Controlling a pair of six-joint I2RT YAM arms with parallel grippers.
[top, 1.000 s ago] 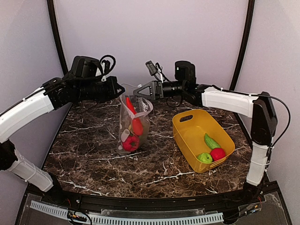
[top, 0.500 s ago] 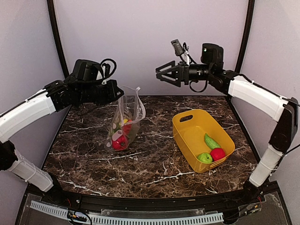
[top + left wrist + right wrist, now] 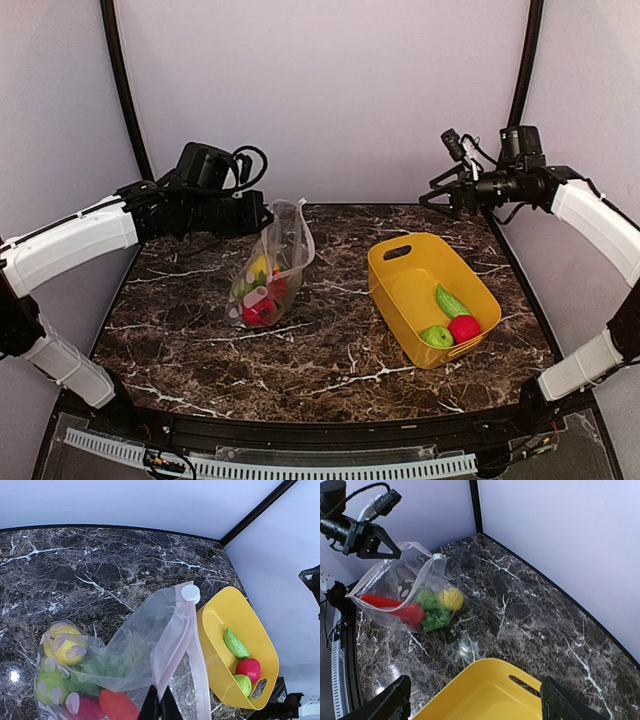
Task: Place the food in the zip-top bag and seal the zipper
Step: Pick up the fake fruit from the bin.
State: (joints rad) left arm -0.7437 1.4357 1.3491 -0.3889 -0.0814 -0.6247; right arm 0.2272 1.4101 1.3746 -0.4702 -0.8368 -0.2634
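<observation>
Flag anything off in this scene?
The zip-top bag slumps sideways, hanging from one edge pinched by the left pincer. Three food pieces, two green and one red, sit in the yellow tub, not in the bag. Nothing looks spilled or damaged.

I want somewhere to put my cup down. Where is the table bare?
Bare marble lies between the zip-top bag and the yellow tub, and on the table in front of both. It is crowded left of centre, where the left hand holds the bag's top, and in the tub's near corner, with toy food.
</observation>
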